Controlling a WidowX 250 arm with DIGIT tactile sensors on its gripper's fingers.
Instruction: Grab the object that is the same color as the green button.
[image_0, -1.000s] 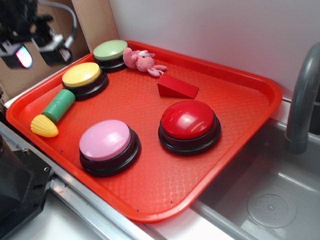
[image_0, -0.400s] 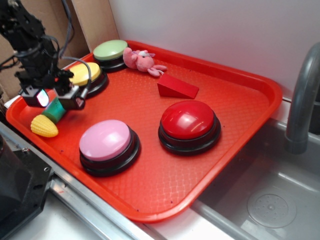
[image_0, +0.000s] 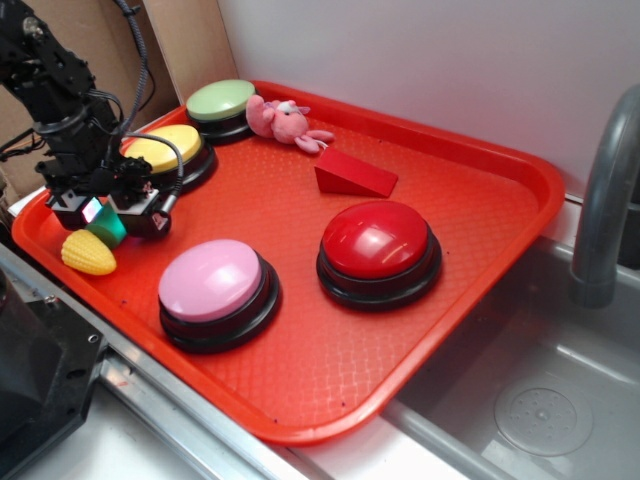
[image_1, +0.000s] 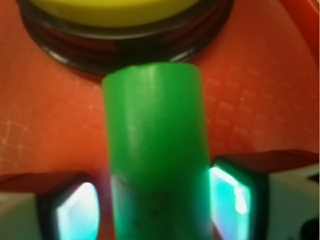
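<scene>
One red tray (image_0: 470, 260) before you: four buttons, green button (image_0: 221, 100) at back; green cylinder (image_0: 95, 240) near yellow button (image_0: 165, 150), between your parted gripper (image_0: 105, 212) pads, unclamped.

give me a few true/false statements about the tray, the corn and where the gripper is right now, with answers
1. The gripper straddles the green cylinder. True.
2. The green button sits at the tray's near edge. False: it is at the far corner, beside the pink plush toy.
3. The corn lies right beside the yellow button. False: the green cylinder lies between them.
4. The red wedge block lies behind the red button. True.
5. The corn is lifted clear. False: it rests on the tray.
</scene>
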